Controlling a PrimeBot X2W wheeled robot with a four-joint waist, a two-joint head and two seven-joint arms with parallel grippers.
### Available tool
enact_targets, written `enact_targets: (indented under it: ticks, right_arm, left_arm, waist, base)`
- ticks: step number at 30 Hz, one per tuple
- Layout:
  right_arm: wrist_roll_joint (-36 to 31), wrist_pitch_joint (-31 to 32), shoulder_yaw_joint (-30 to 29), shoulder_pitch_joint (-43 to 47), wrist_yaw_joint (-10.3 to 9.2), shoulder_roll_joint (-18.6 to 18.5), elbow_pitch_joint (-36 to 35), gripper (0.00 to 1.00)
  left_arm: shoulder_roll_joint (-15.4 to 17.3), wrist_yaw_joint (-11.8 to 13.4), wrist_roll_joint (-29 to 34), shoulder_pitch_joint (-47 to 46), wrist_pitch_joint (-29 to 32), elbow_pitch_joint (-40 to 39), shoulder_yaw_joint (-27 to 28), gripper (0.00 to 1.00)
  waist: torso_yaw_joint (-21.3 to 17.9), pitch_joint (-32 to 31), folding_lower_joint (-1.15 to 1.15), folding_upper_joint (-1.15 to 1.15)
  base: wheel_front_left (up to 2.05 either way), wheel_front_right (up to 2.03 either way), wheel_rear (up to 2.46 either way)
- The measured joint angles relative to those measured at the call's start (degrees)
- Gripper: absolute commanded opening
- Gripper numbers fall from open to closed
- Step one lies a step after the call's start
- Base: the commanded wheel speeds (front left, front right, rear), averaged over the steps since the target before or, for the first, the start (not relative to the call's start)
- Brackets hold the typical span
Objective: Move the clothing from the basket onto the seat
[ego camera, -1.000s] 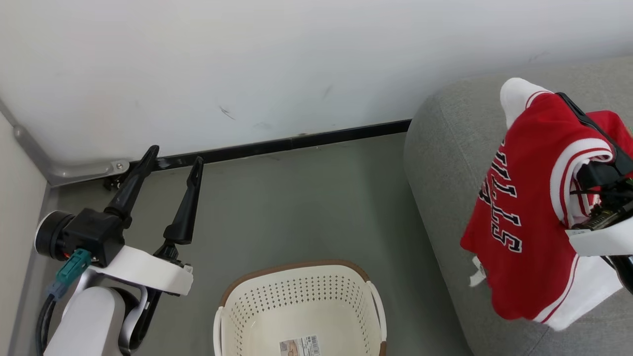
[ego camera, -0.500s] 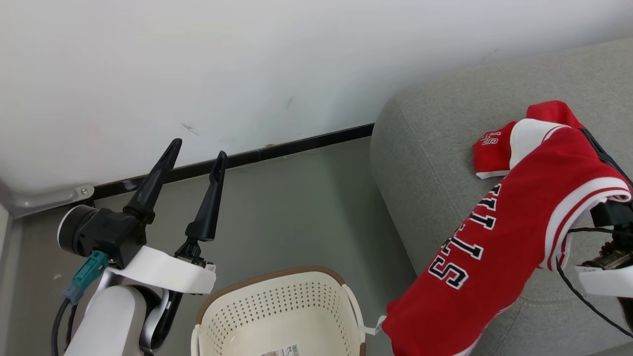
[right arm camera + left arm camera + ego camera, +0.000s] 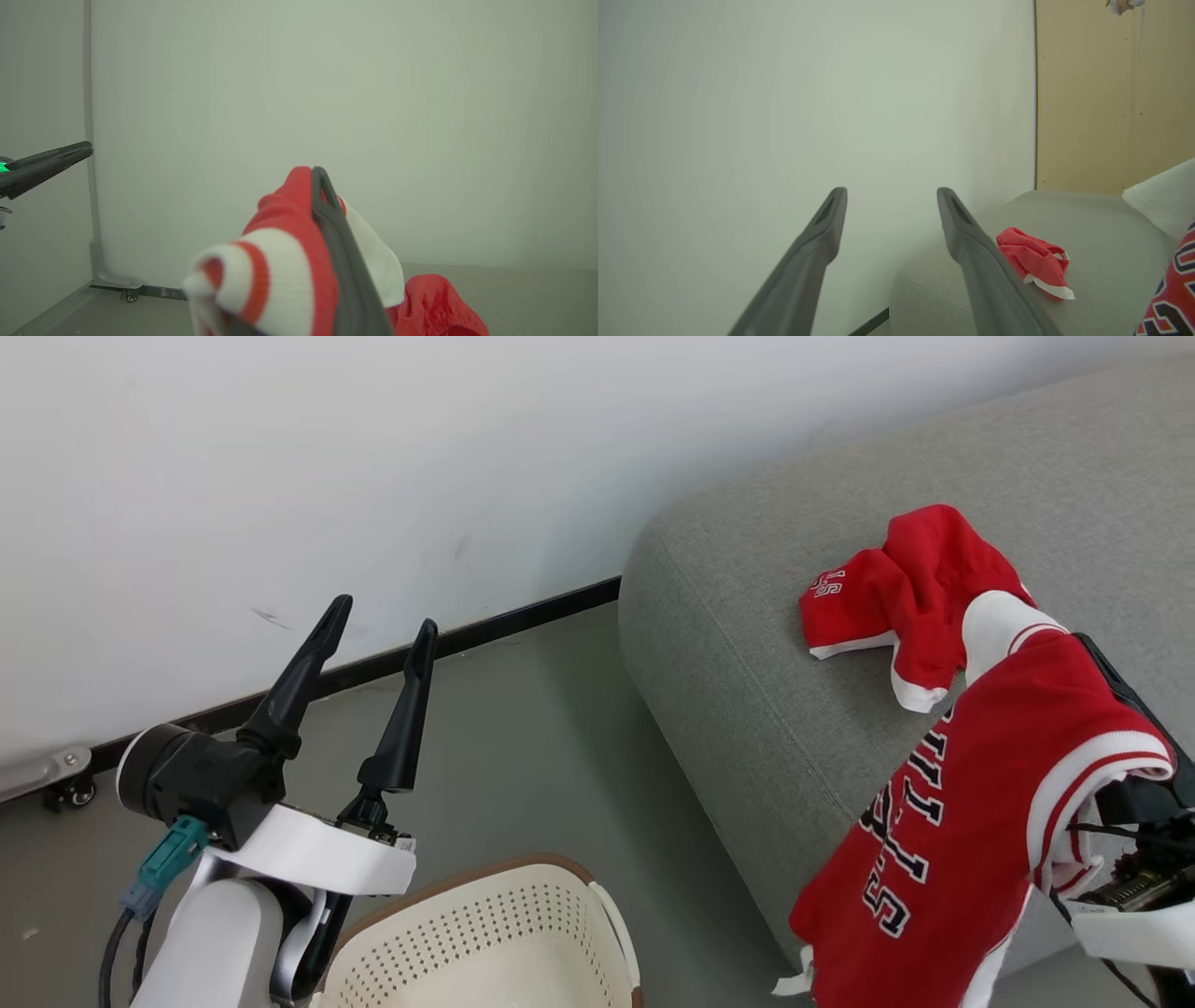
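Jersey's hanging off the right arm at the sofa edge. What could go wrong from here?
1. The jersey hangs half past the rounded edge of the sofa; released here, it would probably slide to the floor.
2. Its fabric wraps the shut right jaws, so it may snag on opening and get dragged back off.

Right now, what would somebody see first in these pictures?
The big red jersey with block letters grabs the eye, hanging from the shut right gripper over the edge of the grey sofa. Red shorts lie crumpled on the sofa behind it. At lower left, the open left gripper stands beside the cream basket.
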Motion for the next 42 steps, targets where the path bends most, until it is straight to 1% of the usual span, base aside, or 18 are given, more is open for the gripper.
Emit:
enact_targets:
  ticks: [5, 7, 11, 15, 19, 23, 29, 35, 36, 39, 42]
  right_arm:
    - [0.5, 1.0, 0.3, 0.7, 0.00, 1.4, -1.7, 0.00]
    - [0.5, 1.1, 0.6, 0.6, 0.00, 1.4, -1.8, 0.00]
    - [1.8, 2.2, 0.8, -0.7, 0.00, 1.4, -1.6, 0.00]
    - [2.6, 3.0, 0.2, -7.3, 0.00, 0.8, -1.6, 0.00]
    - [3.8, 4.1, -1.7, -16.4, 0.00, -0.5, -1.6, 0.00]
    - [5.0, 6.1, -3.9, -26.1, 0.00, -0.8, -0.9, 0.00]
    - [7.0, 9.4, -6.0, -36.9, 0.00, -0.9, 5.3, 0.00]
    - [6.2, 13.5, -6.7, -43.8, 0.00, -3.1, 12.5, 0.00]
    - [6.2, 13.5, -6.7, -43.8, 0.00, -3.1, 12.5, 0.00]
    - [4.1, 15.3, -7.5, -49.2, 0.00, -5.0, 16.7, 0.00]
    - [3.2, 16.3, -8.9, -53.5, 0.00, -7.0, 19.5, 0.00]
  left_arm:
    - [0.1, 0.3, 0.6, 1.3, 0.0, -0.7, 1.0, 1.00]
    - [0.3, 0.4, 0.7, 1.8, 0.0, -1.1, 1.5, 1.00]
    - [0.8, 1.4, 1.0, 2.5, 0.0, -2.2, 3.0, 1.00]
    - [1.9, 2.3, 1.5, 3.9, 0.0, -3.5, 4.3, 1.00]
    - [2.8, 3.4, 1.9, 4.8, 0.0, -4.8, 5.5, 1.00]
    - [3.6, 4.2, 2.4, 5.4, 0.0, -6.8, 6.9, 1.00]
    - [3.6, 4.9, 2.9, 5.5, 0.0, -10.2, 7.9, 1.00]
    - [3.8, 6.1, 3.2, 7.1, 0.0, -12.8, 8.5, 1.00]
    - [3.8, 6.1, 3.2, 7.1, 0.0, -12.8, 8.5, 1.00]
    - [4.1, 6.8, 3.5, 8.2, 0.0, -14.1, 8.9, 1.00]
    - [4.6, 6.9, 4.0, 8.9, 0.0, -15.1, 9.2, 1.00]
  waist:
    - [-2.1, -0.1, 0.00, 0.00]
    - [-2.8, -0.2, 0.00, 0.00]
    - [-4.1, -0.1, 0.00, 0.00]
    - [-5.0, 0.2, 0.00, 0.00]
    - [-5.5, 0.9, 0.00, 0.00]
    - [-5.7, 1.8, 0.00, 0.00]
    - [-5.5, 3.3, 0.00, 0.00]
    - [-4.7, 4.9, 0.00, 0.00]
    - [-4.7, 4.9, 0.00, 0.00]
    - [-4.0, 6.1, 0.00, 0.00]
    - [-3.3, 7.0, 0.00, 0.00]
  base:
    - [0.00, 0.00, 0.00]
    - [0.00, 0.00, 0.00]
    - [0.00, 0.00, 0.00]
    - [0.00, 0.00, 0.00]
    - [0.00, 0.00, 0.00]
    - [0.00, 0.00, 0.00]
    - [0.00, 0.00, 0.00]
    - [0.00, 0.00, 0.00]
    - [0.00, 0.00, 0.00]
    - [0.00, 0.00, 0.00]
    - [0.00, 0.00, 0.00]
